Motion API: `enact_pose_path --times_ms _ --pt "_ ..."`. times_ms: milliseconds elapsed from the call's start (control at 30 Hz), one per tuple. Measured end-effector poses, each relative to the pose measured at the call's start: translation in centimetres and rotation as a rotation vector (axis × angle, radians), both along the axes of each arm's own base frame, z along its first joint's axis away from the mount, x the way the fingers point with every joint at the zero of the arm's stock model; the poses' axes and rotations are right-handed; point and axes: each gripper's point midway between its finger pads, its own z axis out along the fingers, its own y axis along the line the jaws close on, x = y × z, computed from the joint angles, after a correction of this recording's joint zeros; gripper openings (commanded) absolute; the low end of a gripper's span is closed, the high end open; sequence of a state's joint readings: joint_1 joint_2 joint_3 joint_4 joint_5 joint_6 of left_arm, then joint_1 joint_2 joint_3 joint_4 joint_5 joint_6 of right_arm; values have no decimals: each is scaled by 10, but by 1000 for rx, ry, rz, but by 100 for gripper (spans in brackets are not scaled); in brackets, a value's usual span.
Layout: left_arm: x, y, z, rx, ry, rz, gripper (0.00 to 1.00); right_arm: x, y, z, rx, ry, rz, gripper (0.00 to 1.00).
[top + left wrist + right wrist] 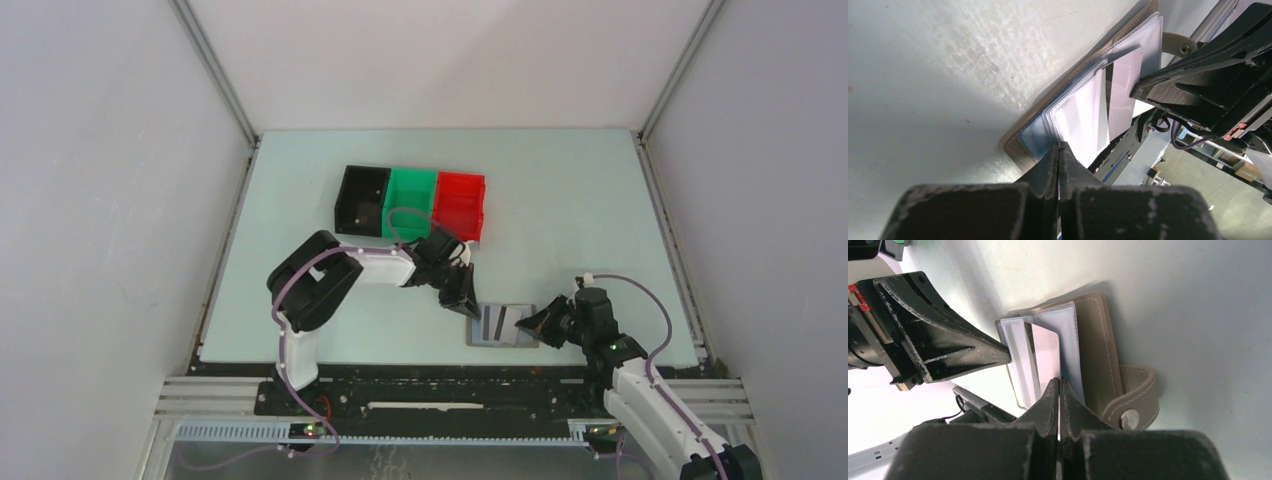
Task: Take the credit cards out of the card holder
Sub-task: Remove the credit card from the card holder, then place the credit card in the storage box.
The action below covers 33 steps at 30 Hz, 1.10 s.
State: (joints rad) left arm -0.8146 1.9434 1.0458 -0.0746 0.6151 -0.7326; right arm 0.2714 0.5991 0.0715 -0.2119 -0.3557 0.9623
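Below, we see the card holder [503, 325] lying open near the front edge of the table [560, 200] — left gripper [468, 305] and right gripper [528, 322] flank it, each with fingers pressed together at its clear sleeves [1083, 115].

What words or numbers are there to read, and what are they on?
No text here can be read.
On the card holder: no print shows.
On the cards: only glare, nothing legible.
On the bins: no labels.
On the red tag of the left gripper: too small to read.
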Motion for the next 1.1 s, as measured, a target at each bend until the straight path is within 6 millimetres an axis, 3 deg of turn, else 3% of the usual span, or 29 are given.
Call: enact_pose_path --times_ms 267,500,833,1000,1100 --pt "2 7 1 26 -42 -12 0 0 -5 10 -36 -51 15 0" --pt "2 25 10 95 -104 -28 15 -7 -8 19 -54 -39 25 0" --pt "0 30 51 43 -151 -36 40 2 -1 56 -26 -107 56 0" --pt "5 15 81 -93 -128 -10 56 3 8 69 25 -149 93 0" --pt "10 4 105 -205 -125 10 57 6 16 83 77 -192 116 0"
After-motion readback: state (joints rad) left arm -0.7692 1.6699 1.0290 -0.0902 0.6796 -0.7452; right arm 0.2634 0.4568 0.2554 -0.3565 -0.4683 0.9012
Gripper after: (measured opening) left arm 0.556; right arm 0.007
